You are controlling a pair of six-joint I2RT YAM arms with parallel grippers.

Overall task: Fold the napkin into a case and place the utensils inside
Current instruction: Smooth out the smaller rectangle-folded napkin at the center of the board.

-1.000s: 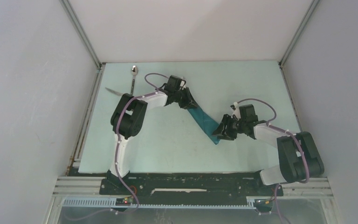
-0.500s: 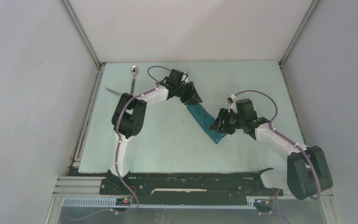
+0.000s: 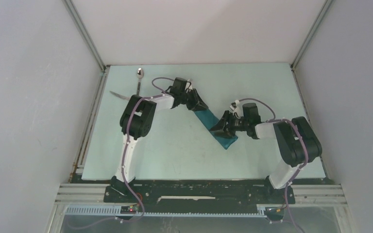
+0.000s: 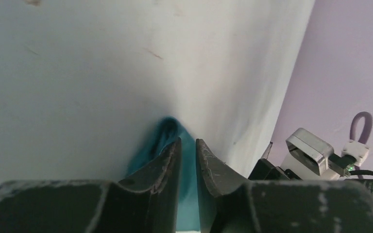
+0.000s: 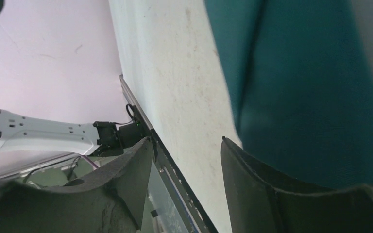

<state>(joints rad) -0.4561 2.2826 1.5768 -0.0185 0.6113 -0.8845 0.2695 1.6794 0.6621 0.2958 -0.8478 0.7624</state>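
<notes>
The napkin (image 3: 225,140), folded into a narrow teal strip, lies diagonally at mid-table. My left gripper (image 3: 200,106) sits at its far end; in the left wrist view the gripper (image 4: 188,141) is slightly open over the teal cloth (image 4: 167,130). My right gripper (image 3: 218,128) is open at the strip's left edge near the middle. In the right wrist view the right gripper (image 5: 187,140) holds nothing, and the cloth (image 5: 301,73) lies beside its right finger. The spoon (image 3: 139,74) and the knife (image 3: 119,95) lie at the far left of the table.
The pale green table (image 3: 175,150) is enclosed by grey walls on three sides. A black rail (image 3: 199,187) with both arm bases runs along the near edge. The left arm's elbow (image 3: 136,119) stands between the utensils and the cloth.
My right gripper has moved left and farther along the strip, from its near end toward its middle, and the right elbow has swung inward. The left gripper has shifted only slightly at the far end.
</notes>
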